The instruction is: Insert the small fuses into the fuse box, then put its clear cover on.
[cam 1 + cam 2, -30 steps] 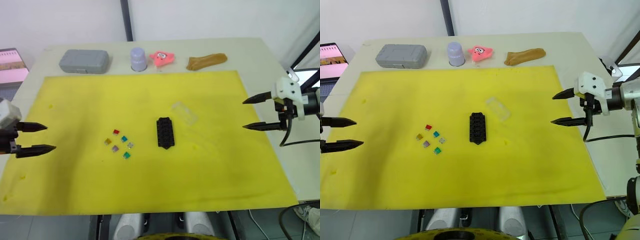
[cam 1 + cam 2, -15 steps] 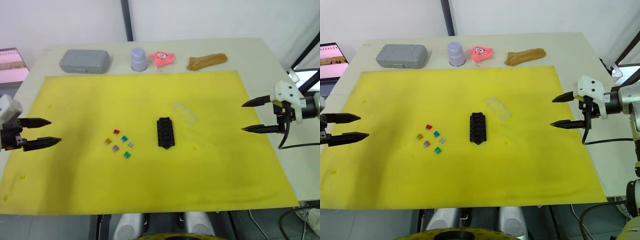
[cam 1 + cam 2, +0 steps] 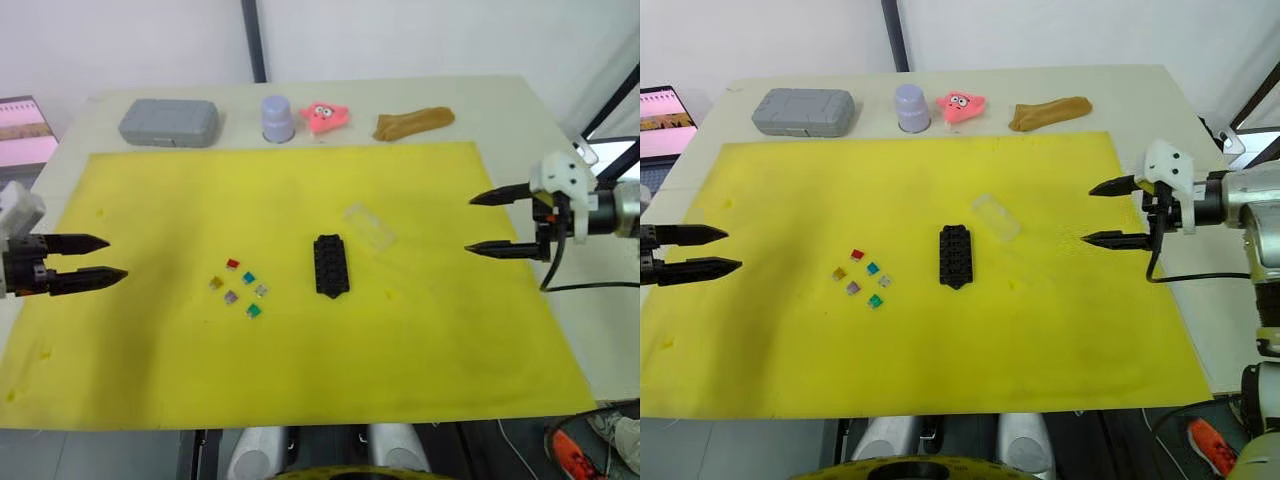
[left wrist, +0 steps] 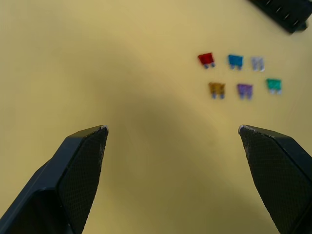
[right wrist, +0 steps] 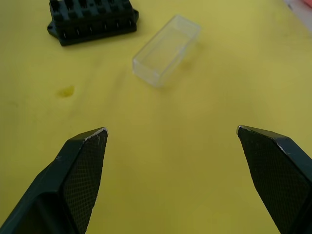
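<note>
Six tiny translucent coloured blade fuses [image 3: 238, 283] lie clustered on the yellow mat, just left of the small black slotted fuse box [image 3: 330, 265], with the clear rectangular plastic cover [image 3: 368, 226] beside its far-right end. Left tool [image 3: 103, 258] and right tool [image 3: 489, 222] hover released and empty, well apart from everything. The fuses sit so close together that a wide pinch could scatter neighbours or grab two.

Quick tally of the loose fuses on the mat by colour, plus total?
Fuses lying loose on the yellow mat, all outside the fuse box:
red fuse: 1
blue-teal fuse: 1
grey fuse: 1
tan fuse: 1
purple fuse: 1
green fuse: 1
Total: 6
</note>
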Motion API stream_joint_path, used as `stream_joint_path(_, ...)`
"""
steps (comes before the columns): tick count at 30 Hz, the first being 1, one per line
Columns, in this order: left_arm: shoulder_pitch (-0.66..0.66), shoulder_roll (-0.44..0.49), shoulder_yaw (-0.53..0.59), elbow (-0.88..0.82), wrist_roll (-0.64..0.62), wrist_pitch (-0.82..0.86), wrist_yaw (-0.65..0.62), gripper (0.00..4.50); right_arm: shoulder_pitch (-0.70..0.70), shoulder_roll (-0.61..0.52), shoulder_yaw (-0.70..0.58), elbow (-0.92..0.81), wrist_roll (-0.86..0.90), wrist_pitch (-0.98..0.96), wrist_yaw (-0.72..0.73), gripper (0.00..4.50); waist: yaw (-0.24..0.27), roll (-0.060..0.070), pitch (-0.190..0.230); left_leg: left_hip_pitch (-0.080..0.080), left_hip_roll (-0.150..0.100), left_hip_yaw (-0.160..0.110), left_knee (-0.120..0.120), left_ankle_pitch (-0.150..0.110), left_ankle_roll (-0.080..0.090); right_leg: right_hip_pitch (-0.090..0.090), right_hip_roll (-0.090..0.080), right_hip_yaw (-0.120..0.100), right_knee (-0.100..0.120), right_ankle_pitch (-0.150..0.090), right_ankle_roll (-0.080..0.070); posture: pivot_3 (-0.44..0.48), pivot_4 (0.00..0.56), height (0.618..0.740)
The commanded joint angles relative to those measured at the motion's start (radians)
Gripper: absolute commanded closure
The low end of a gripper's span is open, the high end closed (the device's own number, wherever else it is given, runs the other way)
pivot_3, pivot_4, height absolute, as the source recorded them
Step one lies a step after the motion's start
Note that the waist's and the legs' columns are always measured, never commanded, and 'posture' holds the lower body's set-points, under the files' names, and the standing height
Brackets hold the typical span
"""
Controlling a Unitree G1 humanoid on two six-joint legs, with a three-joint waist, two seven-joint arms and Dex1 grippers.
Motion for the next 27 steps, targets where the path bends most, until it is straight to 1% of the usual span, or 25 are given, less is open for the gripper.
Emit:
stream_joint_path(1, -0.007, -0.008, 0.011, 0.041, -0.080, 0.138, -0.034, 0.00, -0.008, 0.014, -0.018, -0.146, 0.023, 0.043, -0.048, 0.02, 0.000, 0.000, 0.000, 0.000, 0.000, 0.000, 0.000, 0.000, 0.000, 0.000, 0.000, 0.000, 0.000, 0.000, 0.000, 0.000, 0.150, 0.731)
stream_joint_path(3, -0.011, -0.010, 0.012, 0.063, -0.114, 0.231, -0.031, 0.00, -0.021, 0.041, 0.001, -0.230, 0.037, 0.086, -0.078, 0.02, -0.003, 0.000, 0.000, 0.000, 0.000, 0.000, 0.000, 0.000, 0.000, 0.000, 0.000, 0.000, 0.001, 0.000, 0.000, 0.000, 0.150, 0.731)
stream_joint_path(5, -0.012, -0.007, 0.007, 0.052, -0.155, 0.331, -0.028, 0.00, -0.039, 0.068, 0.021, -0.301, 0.050, 0.118, -0.095, 0.02, -0.002, 0.000, 0.000, 0.000, 0.000, 0.000, 0.000, 0.000, 0.000, -0.001, 0.001, 0.000, 0.001, 0.000, 0.000, 0.000, 0.150, 0.731)
stream_joint_path(7, -0.005, -0.015, -0.005, 0.034, -0.202, 0.435, -0.029, 0.00, -0.057, 0.119, 0.048, -0.390, 0.066, 0.151, -0.132, 0.02, -0.002, 0.000, 0.000, 0.000, 0.000, 0.000, 0.000, 0.000, 0.000, -0.001, 0.000, 0.000, 0.002, 0.000, 0.000, 0.000, 0.150, 0.731)
stream_joint_path(10, -0.039, -0.076, 0.000, 0.004, -0.283, 0.616, 0.045, 0.00, -0.059, 0.183, 0.087, -0.527, 0.087, 0.205, -0.191, 0.02, 0.003, -0.001, 0.000, 0.000, 0.000, -0.001, 0.001, 0.000, 0.000, -0.001, 0.000, 0.000, 0.003, 0.000, 0.000, 0.000, 0.150, 0.731)
stream_joint_path(13, -0.050, -0.129, -0.001, -0.044, -0.326, 0.725, 0.118, 0.00, -0.032, 0.194, 0.135, -0.634, 0.051, 0.181, -0.210, 0.02, 0.005, -0.003, -0.001, -0.001, -0.001, -0.003, 0.001, 0.000, 0.000, -0.001, 0.000, 0.001, 0.004, 0.000, 0.000, 0.000, 0.150, 0.731)
stream_joint_path(14, -0.059, -0.144, -0.001, -0.043, -0.331, 0.743, 0.141, 0.00, -0.029, 0.195, 0.148, -0.652, 0.038, 0.175, -0.218, 0.02, 0.005, -0.005, -0.002, -0.001, -0.001, -0.003, 0.002, 0.000, 0.000, -0.001, 0.000, 0.001, 0.004, 0.000, 0.000, 0.000, 0.150, 0.731)
stream_joint_path(15, -0.077, -0.159, -0.003, -0.031, -0.331, 0.759, 0.163, 0.53, -0.028, 0.198, 0.157, -0.661, 0.031, 0.173, -0.226, 0.00, 0.004, -0.006, -0.002, 0.000, -0.001, -0.003, 0.002, 0.000, 0.000, 0.000, 0.000, 0.001, 0.004, 0.000, 0.000, 0.000, 0.150, 0.731)
stream_joint_path(16, -0.103, -0.177, -0.016, -0.017, -0.328, 0.765, 0.182, 0.79, -0.025, 0.200, 0.165, -0.665, 0.025, 0.170, -0.232, 0.00, 0.005, -0.006, -0.002, 0.000, -0.001, -0.003, 0.002, 0.000, -0.001, 0.000, 0.000, 0.001, 0.004, 0.000, 0.000, 0.000, 0.150, 0.731)
stream_joint_path(19, -0.161, -0.212, -0.042, 0.023, -0.320, 0.791, 0.226, 0.79, -0.021, 0.206, 0.182, -0.675, 0.015, 0.167, -0.250, 0.00, 0.003, -0.007, -0.002, 0.000, -0.001, -0.003, 0.002, 0.001, -0.002, 0.000, 0.000, 0.001, 0.004, 0.000, 0.000, 0.000, 0.150, 0.731)
stream_joint_path(22, -0.204, -0.246, -0.106, 0.065, -0.300, 0.783, 0.242, 0.79, -0.019, 0.211, 0.201, -0.680, -0.005, 0.159, -0.266, 0.00, 0.001, -0.007, -0.002, 0.000, -0.001, -0.003, 0.002, 0.001, -0.002, -0.001, 0.000, 0.001, 0.005, 0.000, 0.000, 0.000, 0.150, 0.731)
stream_joint_path(27, -0.234, -0.261, -0.161, 0.124, -0.292, 0.759, 0.226, 0.79, -0.018, 0.210, 0.196, -0.693, -0.001, 0.171, -0.286, 0.00, 0.001, -0.007, -0.002, 0.000, -0.001, -0.003, 0.002, 0.001, -0.002, -0.001, 0.000, 0.001, 0.006, 0.000, 0.000, 0.000, 0.150, 0.731)
